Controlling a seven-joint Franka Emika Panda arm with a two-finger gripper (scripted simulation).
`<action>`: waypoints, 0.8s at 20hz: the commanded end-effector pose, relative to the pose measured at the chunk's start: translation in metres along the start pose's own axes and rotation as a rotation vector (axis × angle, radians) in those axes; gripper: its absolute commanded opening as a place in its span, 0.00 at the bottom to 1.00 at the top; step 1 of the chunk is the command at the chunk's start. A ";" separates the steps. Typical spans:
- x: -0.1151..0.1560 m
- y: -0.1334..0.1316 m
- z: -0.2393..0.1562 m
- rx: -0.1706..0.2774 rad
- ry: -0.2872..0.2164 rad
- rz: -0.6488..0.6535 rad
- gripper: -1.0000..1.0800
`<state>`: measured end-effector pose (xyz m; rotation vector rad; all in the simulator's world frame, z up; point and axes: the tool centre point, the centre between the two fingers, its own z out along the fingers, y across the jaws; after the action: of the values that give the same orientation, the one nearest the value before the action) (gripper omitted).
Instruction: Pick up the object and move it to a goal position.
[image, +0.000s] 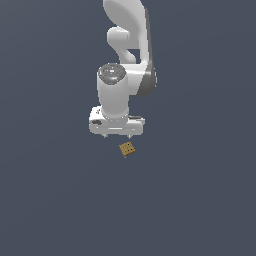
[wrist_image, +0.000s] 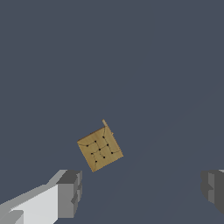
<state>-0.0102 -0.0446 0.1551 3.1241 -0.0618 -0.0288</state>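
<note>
**Panda arm hangs over small wooden cube on grey surface**

A flat, featureless slate-grey surface (image: 50, 200) fills both views from side to side, with none of its edges or corners in sight, so nothing on it can be placed against a border. Against it stands the white Franka Panda arm (image: 125, 60), descending from the top of the exterior view through a curved upper link, a rounded grey-capped joint and a thick white wrist cylinder to a wide white hand body. Below that body sits the end effector (image: 116, 136), pointing down at the surface, only the short stubs of its two fingers showing under the hand in the exterior view. In the wrist view the two grey fingertips (wrist_image: 70, 192) stand far apart at opposite sides of the picture, spread wide, with bare grey surface between them and nothing held. The object (image: 127, 149), a small tan-brown cube with a grid of dark dots on its upper face, lies on the surface just below the end effector in the exterior view and slightly toward the exterior view's right of the point midway between the fingers. In the wrist view the cube (wrist_image: 99, 150) is turned at an angle to the line between the fingertips and lies clear of both, touching neither.
</note>
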 end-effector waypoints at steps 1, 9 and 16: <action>0.000 0.000 0.000 0.000 0.000 0.000 0.96; -0.004 0.017 0.000 -0.029 -0.008 -0.021 0.96; -0.004 0.019 0.001 -0.032 -0.009 -0.028 0.96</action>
<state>-0.0152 -0.0642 0.1559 3.0924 -0.0242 -0.0430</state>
